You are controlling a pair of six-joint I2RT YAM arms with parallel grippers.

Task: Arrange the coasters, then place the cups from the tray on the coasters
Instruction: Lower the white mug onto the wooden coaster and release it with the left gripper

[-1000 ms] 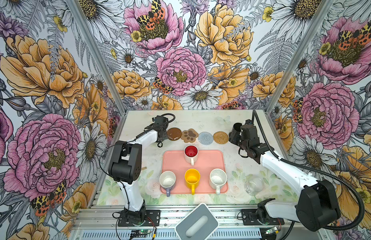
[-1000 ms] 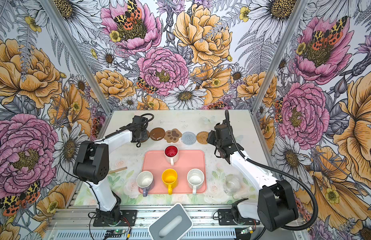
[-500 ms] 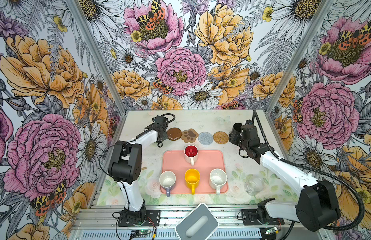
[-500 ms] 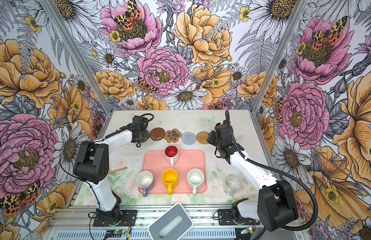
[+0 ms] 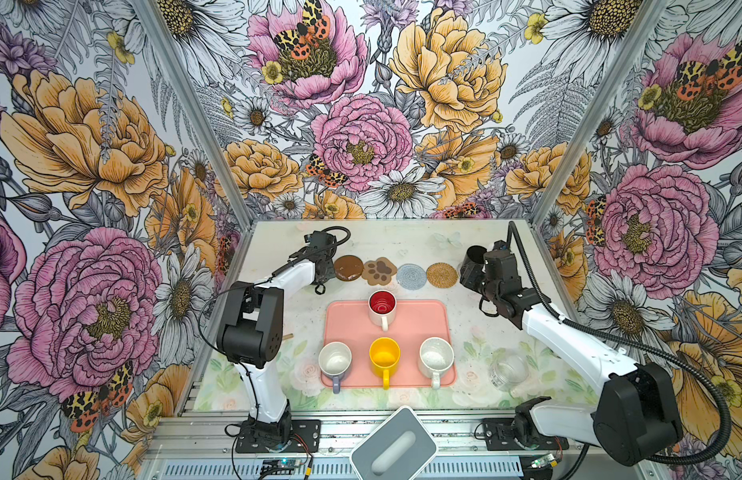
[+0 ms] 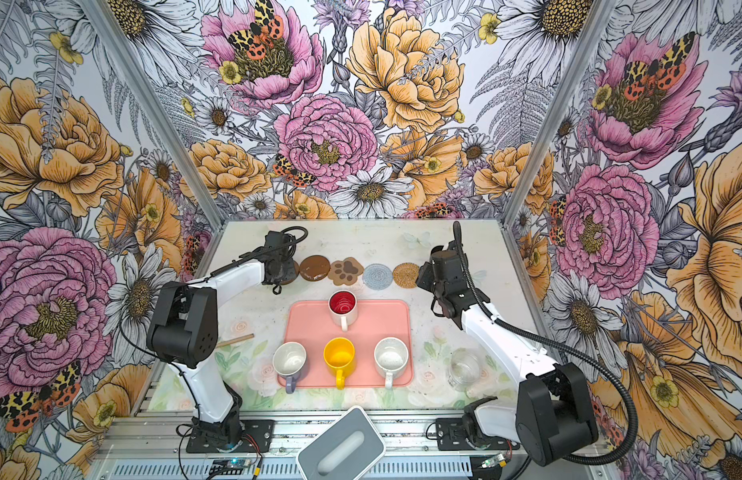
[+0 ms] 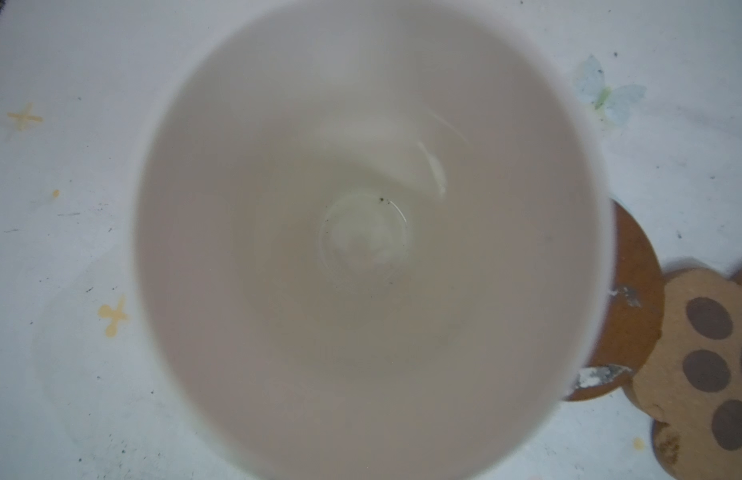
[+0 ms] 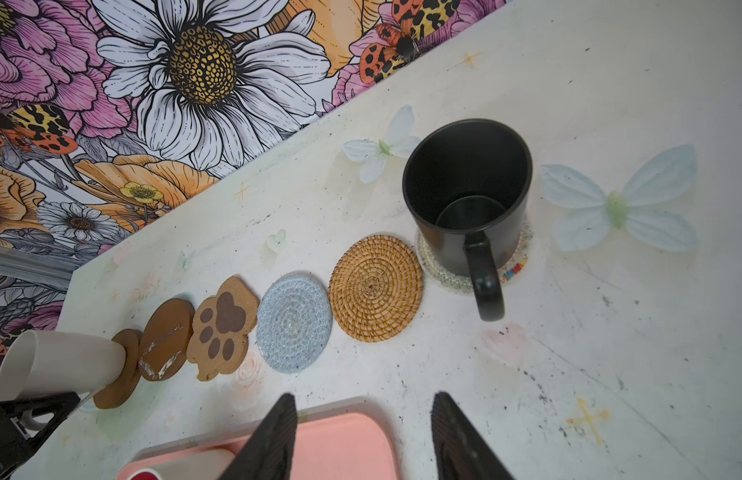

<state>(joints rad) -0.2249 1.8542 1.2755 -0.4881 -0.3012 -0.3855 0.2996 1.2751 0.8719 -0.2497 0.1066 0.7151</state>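
Top views both show the tray (image 5: 419, 332), salmon-pink, with four cups on it: the red-lined white one (image 5: 382, 307) by its far edge, and the lavender (image 5: 335, 360), yellow (image 5: 384, 357) and speckled (image 5: 436, 356) ones along its near edge. My right gripper (image 8: 363, 415) hangs beyond the tray's far right corner, near the black cup, its jaws standing apart with nothing between them. My left gripper (image 8: 33, 417) is at the plain white cup (image 7: 361, 249) beyond the tray's far left corner; whether it grips that cup I cannot tell. That cup rests on a brown disc (image 8: 120, 382). Beyond the far right corner the black cup (image 8: 465, 199) stands upright on the pale woven coaster (image 8: 514, 266). Between those two, past the tray's far edge, lie the second brown disc (image 5: 348, 268), paw print (image 5: 379, 271), grey-blue round (image 5: 411, 276) and tan round (image 5: 442, 274).
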